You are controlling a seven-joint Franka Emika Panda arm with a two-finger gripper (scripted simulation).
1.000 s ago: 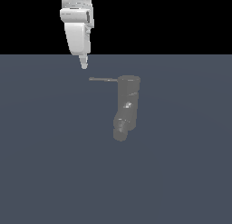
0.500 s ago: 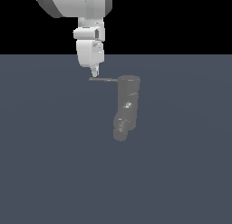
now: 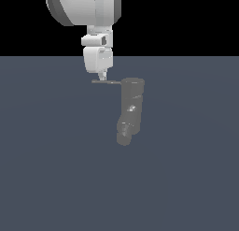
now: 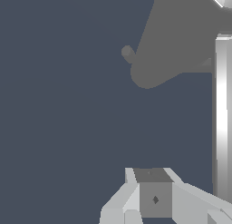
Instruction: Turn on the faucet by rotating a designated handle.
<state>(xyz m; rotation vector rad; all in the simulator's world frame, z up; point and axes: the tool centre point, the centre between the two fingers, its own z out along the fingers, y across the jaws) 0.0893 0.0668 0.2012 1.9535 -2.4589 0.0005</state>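
Gripper (image 3: 102, 78) tip at handle (image 3: 106, 82) outer end, faucet (image 3: 130, 108) beside; jaws' spread cannot be told.

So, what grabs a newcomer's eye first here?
The big white arm hanging from the top of the exterior view, its gripper tip right at the thin handle. Next, the grey faucet standing alone on the dark floor, to the exterior view's right of the gripper.

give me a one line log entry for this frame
phase: contact approach | gripper: at handle outer end, closure unclear | faucet: upright | handle: sideways
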